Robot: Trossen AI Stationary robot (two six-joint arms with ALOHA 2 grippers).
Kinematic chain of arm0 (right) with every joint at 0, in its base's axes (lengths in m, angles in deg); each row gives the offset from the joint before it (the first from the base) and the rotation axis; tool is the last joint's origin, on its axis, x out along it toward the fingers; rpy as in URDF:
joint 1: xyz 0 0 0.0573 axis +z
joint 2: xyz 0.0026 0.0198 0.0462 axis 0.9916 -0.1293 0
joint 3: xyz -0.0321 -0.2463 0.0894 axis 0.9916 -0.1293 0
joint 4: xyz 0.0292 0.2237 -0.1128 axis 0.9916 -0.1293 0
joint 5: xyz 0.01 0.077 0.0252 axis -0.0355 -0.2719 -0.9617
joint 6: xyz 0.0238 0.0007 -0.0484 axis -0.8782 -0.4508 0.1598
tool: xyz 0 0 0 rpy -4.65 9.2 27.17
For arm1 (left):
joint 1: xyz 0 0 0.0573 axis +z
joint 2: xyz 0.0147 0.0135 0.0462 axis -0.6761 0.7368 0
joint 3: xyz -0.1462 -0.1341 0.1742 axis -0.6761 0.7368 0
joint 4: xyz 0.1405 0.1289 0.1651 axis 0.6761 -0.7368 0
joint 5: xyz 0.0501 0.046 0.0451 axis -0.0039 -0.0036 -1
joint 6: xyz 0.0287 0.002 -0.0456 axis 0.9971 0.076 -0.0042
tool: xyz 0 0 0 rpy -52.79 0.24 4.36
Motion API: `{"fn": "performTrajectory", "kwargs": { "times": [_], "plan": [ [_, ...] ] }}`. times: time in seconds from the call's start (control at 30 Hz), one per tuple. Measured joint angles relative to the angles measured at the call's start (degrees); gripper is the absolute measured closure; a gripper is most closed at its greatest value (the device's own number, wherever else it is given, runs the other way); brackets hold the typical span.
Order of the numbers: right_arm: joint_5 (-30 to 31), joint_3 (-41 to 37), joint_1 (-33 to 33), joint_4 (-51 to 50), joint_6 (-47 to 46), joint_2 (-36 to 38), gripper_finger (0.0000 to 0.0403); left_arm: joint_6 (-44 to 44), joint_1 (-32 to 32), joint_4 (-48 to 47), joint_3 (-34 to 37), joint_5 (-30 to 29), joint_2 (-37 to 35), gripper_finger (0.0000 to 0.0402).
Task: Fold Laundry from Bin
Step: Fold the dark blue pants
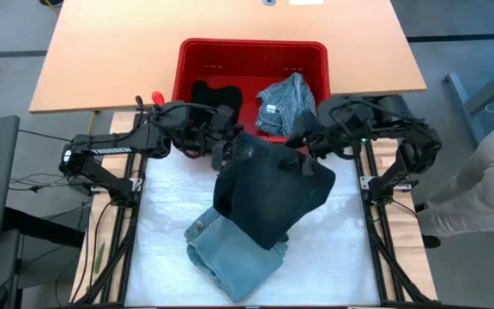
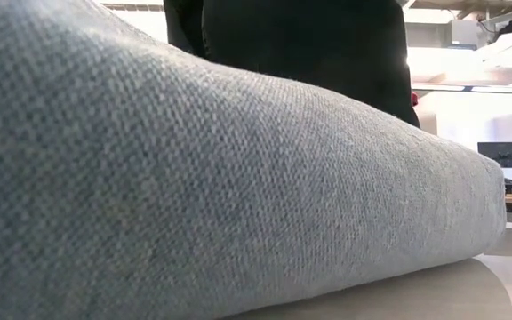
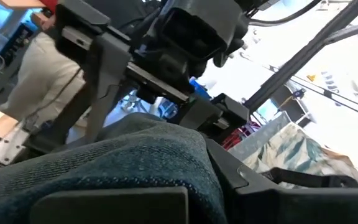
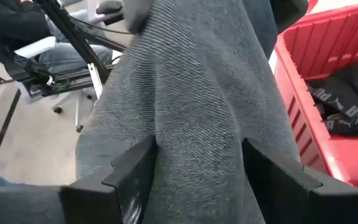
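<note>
Both arms are meeting just in front of the red bin point(image 1: 194, 53), which is sitting at the table's twelve o'clock, and the left one is holding up a dark charcoal garment point(image 1: 268, 193). The left gripper point(image 1: 226, 148) is pinching the cloth's upper edge at about ten o'clock of the garment, its fingers clenched tight on the fabric; in its wrist view the ribbed dark cloth point(image 3: 123, 168) is lying right over them. The right gripper point(image 1: 305, 156) is closing on the same edge at about two o'clock. Its wrist view shows the grey knit point(image 4: 197, 118) bunched between its two fingers point(image 4: 129, 180), which are standing fairly wide with the fabric filling the gap.

The garment is hanging and draping down toward six o'clock, its lower part lying over a folded denim-blue garment point(image 1: 230, 253) on the white padded mat point(image 1: 165, 223). From table height that denim fold point(image 2: 203, 187) is filling nearly the whole view, with the dark cloth point(image 2: 309, 44) hanging behind it.

Inside the bin, a black garment point(image 1: 213, 96) is lying at its nine o'clock side and a blue-grey crumpled one point(image 1: 286, 103) at its three o'clock side. A person in pale trousers point(image 1: 487, 184) is standing off the table at three o'clock.
</note>
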Motion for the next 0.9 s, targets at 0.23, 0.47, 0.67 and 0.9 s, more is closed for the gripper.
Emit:
{"fn": "performTrajectory", "kwargs": {
  "times": [0.23,0.47,0.67,0.9],
  "plan": [
    [-0.1,-0.1,0.1,-0.8,-0.2,-0.3,0.0293,-3.1,0.7,-4.9,0.0,1.3,0.0,0.0368],
    [-2.8,-0.1,1.1,-1.2,-2.2,0.7,0.0356,-1.8,3.6,-7.0,-0.1,11.8,-1.9,0.0269],
    [-3.0,-0.3,3.7,-1.1,-3.7,2.8,0.0356,-7.4,8.2,-10.0,-0.1,23.7,-6.5,0.0232],
    [-3.1,-0.1,3.8,-2.5,-5.4,3.7,0.0356,11.7,6.2,-6.8,-0.3,10.0,-13.3,0.0233]
  ]
}}
